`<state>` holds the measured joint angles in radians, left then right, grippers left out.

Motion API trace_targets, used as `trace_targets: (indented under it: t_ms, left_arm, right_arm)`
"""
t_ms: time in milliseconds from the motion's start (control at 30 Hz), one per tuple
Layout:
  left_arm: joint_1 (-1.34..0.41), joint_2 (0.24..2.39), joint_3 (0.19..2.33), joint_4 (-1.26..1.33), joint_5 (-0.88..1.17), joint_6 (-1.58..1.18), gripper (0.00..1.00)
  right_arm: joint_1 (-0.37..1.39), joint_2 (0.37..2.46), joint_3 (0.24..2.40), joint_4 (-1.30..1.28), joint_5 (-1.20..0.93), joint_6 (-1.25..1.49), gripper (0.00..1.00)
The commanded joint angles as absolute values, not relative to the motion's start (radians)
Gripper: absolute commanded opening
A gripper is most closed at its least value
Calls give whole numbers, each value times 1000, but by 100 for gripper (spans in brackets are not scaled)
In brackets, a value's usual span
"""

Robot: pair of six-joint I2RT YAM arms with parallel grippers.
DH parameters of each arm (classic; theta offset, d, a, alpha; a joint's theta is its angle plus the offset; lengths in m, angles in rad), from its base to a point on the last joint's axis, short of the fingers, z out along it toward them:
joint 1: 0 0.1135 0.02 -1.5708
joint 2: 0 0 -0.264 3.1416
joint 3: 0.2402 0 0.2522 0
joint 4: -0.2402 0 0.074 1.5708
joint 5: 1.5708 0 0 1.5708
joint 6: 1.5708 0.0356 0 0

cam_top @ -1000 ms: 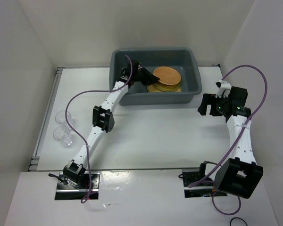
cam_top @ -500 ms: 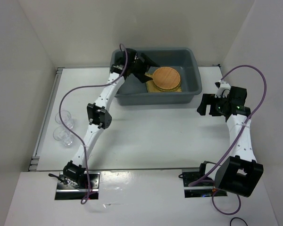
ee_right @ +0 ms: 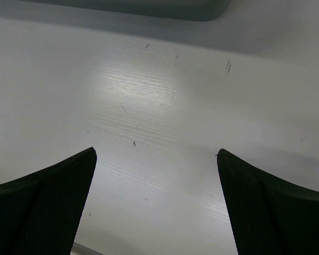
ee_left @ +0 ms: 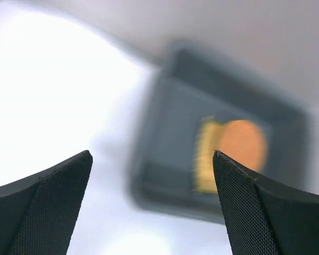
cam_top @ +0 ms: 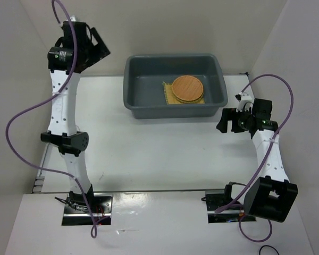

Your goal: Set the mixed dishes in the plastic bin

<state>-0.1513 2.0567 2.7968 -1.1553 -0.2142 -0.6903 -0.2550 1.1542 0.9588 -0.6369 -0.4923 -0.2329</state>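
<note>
A white table (cam_top: 165, 154) stands between white wall panels (cam_top: 21, 79). In the grey plastic bin (cam_top: 133, 106) the orange-brown disc (cam_top: 187, 88) lies on a yellow mat (cam_top: 167, 95). The left gripper (ee_left: 151, 159), raised left of the bin, and the right gripper (ee_right: 157, 154), right of it, both gape wide and hold nothing.

White table (cam_top: 165, 154) (faintly scratched, glossy) between white enclosure walls (cam_top: 21, 106), metal rail (cam_top: 39, 178) along its left edge.

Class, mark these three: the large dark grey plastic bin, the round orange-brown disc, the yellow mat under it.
Large dark grey plastic bin (cam_top: 146, 90): top external view, bare floor.
Round orange-brown disc (cam_top: 187, 88): top external view, face centre.
Yellow mat (cam_top: 168, 94): top external view, exposed left edge.
</note>
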Motion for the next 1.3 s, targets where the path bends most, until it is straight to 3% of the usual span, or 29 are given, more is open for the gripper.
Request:
trace_targets:
  t_ms: [0,133,200,333,767,1067,1267]
  left_arm:
    - [-103,2074,2587,-1305,-308,-572,100]
    - [-63,2014,2299,-1231,-344,-635,100]
    - [-37,1872,1970,-1058,-344,-687,100]
    - [12,1666,1604,-835,-304,-752,100]
    - [104,1695,1448,-801,-334,-692,100]
    - [114,1577,1295,-755,-431,-790,100]
    - [147,1577,1210,-697,-370,-790,100]
  right_arm:
    - [-238,1126,950,-594,-534,-252,98]
    - [-206,1126,950,-594,-534,-252,98]
    - [-196,1126,950,-594,-534,-252,98]
    - [-187,1126,950,-594,-534,-252,98]
    - [-196,1154,950,-594,-534,-261,98]
    - [-216,1172,959,-594,-534,-261,98]
    - [-216,1190,959,-603,-534,-261,98]
